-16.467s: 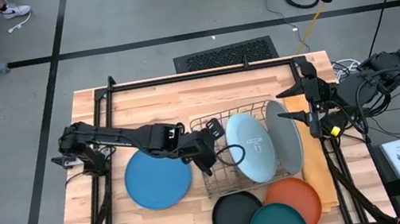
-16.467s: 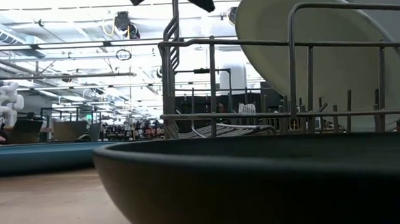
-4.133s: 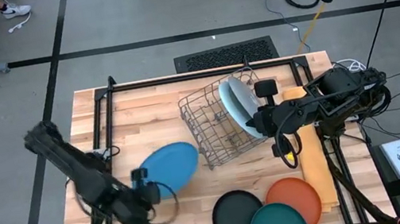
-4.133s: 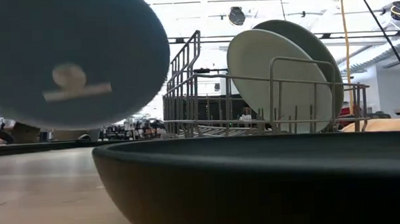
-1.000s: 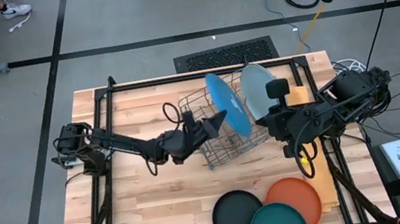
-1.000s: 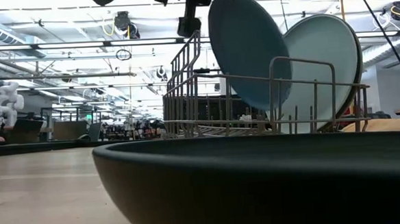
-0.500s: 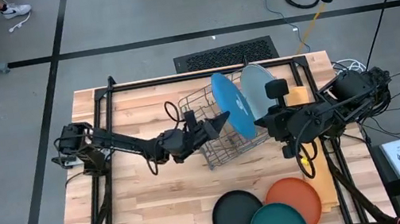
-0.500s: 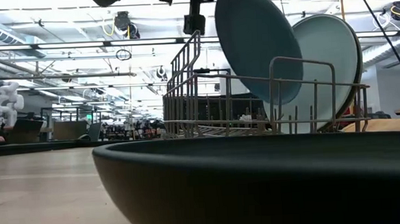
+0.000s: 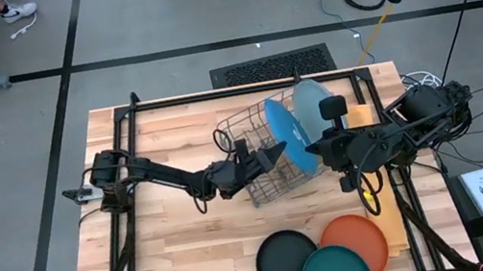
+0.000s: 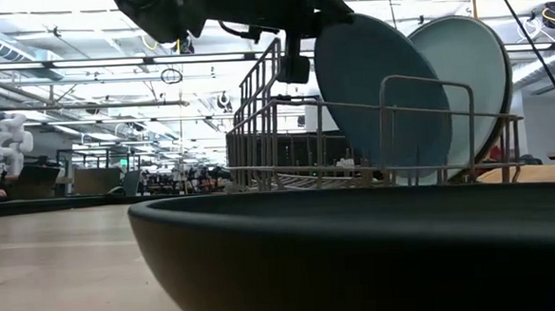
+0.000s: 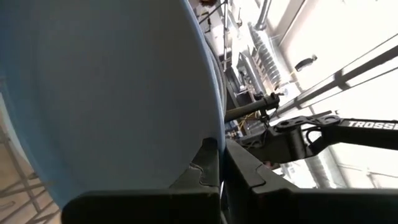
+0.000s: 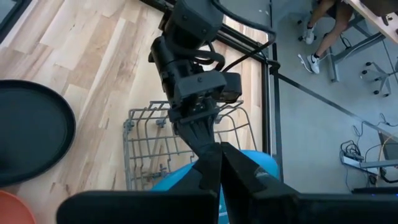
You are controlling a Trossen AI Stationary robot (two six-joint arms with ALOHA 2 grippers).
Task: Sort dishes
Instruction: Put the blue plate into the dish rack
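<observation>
Left gripper point(image 9: 276, 153), fingers clamped on the rim of the medium blue plate point(image 9: 287, 134), holds it on edge in the wire rack point(image 9: 254, 153), which sits tilted at the far middle of the tabletop point(image 9: 182, 252). Just right of it stands the pale blue plate point(image 9: 312, 103). Right gripper point(image 9: 314, 151), fingers pressed together, sits beside the rack's right side. Black plate point(image 9: 287, 262), dark teal plate point(image 9: 335, 270) and orange plate point(image 9: 355, 236) lie flat at the near edge.
</observation>
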